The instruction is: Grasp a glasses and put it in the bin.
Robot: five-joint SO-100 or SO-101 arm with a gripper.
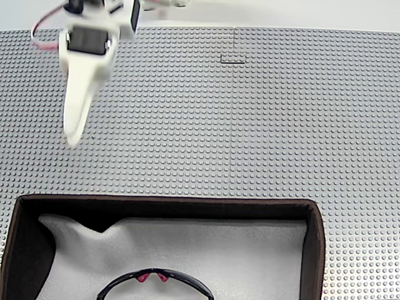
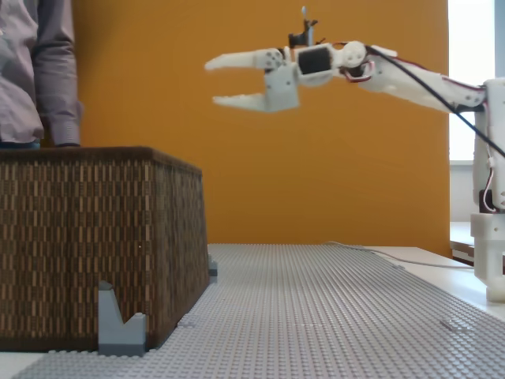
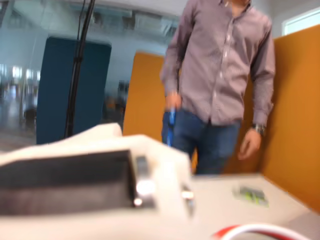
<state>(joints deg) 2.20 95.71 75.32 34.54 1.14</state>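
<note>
Glasses (image 1: 155, 284) lie inside the bin (image 1: 162, 206) at the tabletop's (image 1: 250, 125) near edge; the tool (image 2: 215, 83), spread and empty, hangs above: task apparently complete.

**Count of things on the studded table**

One pair of glasses (image 1: 156, 282) lay in one bin (image 1: 315, 237), seen from above in a fixed view; the same single bin (image 2: 95, 245) showed as a woven brown box in the side fixed view. One robot arm carried one gripper (image 2: 211, 82) with two white fingers (image 2: 237, 59), spread apart. Two small grey brick brackets (image 2: 121, 322) stood against the bin's base, one near and one at its far corner. One person (image 3: 220, 80) stood in the wrist view, two hands visible. At least two grey studded baseplates (image 1: 250, 125) covered the table
</note>
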